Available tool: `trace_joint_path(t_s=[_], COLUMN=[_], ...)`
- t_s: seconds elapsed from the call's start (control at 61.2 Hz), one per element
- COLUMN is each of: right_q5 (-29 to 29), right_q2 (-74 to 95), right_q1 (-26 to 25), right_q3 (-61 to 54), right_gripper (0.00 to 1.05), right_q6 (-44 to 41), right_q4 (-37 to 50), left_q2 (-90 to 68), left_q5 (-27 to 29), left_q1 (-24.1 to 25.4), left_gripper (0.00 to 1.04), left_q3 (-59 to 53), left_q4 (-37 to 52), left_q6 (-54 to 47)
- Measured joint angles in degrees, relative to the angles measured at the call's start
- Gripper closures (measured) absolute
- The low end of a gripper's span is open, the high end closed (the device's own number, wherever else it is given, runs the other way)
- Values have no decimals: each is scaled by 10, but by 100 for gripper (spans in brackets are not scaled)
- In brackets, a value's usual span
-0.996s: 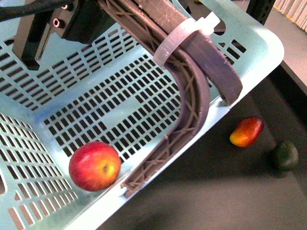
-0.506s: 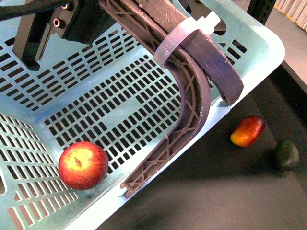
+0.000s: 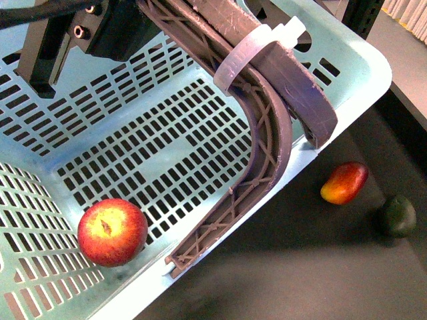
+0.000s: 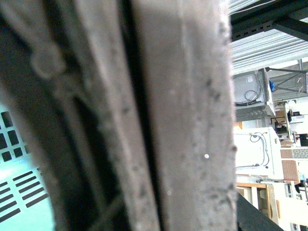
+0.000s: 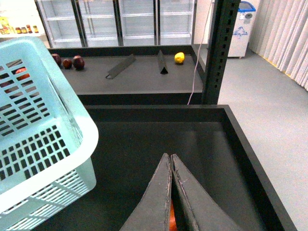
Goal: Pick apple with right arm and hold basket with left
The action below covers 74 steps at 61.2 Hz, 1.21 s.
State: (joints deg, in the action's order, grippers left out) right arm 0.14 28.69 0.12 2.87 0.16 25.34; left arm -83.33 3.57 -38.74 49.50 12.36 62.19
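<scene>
The red apple [image 3: 112,232] lies inside the turquoise basket [image 3: 167,153], on its slotted floor near the low corner, stem dimple facing up. The basket hangs tilted above the black surface. My left gripper [image 3: 117,27] is shut on the basket's rim; the gripper's brown ribbed finger carries a white zip tie [image 3: 248,52]. In the left wrist view that finger [image 4: 183,120] fills the picture. My right gripper [image 5: 171,158] is shut with nothing gripped, beside the basket's rim [image 5: 72,120] and over the black tray. It does not show in the front view.
A red-orange mango [image 3: 344,182] and a dark green fruit [image 3: 397,215] lie on the black surface to the right of the basket. The tray's raised wall [image 5: 250,159] and a black post [image 5: 219,53] stand near my right gripper. A shelf with fruit [image 5: 179,57] lies beyond.
The apple has rolled to the left across the basket floor and turned its dimple upward. The basket has shifted slightly.
</scene>
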Motion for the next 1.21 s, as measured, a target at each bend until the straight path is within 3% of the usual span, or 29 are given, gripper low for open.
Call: trace_joint_path(t_s=[0.914, 1.045, 1.208], right_q5=[0, 0, 0], right_q2=[-183, -265, -282], right_q1=[0, 0, 0], right_q3=[-19, -18, -18], right_gripper=[103, 103, 103], right_q6=[0, 0, 0], right_q4=[-149, -245, -252], left_q2=[0, 0, 0], left_q5=[-1, -1, -1], left_q1=[0, 0, -1], left_gripper=[76, 76, 76], left_q3=[0, 0, 0], left_q4=[0, 0, 0], left_q6=[0, 0, 0])
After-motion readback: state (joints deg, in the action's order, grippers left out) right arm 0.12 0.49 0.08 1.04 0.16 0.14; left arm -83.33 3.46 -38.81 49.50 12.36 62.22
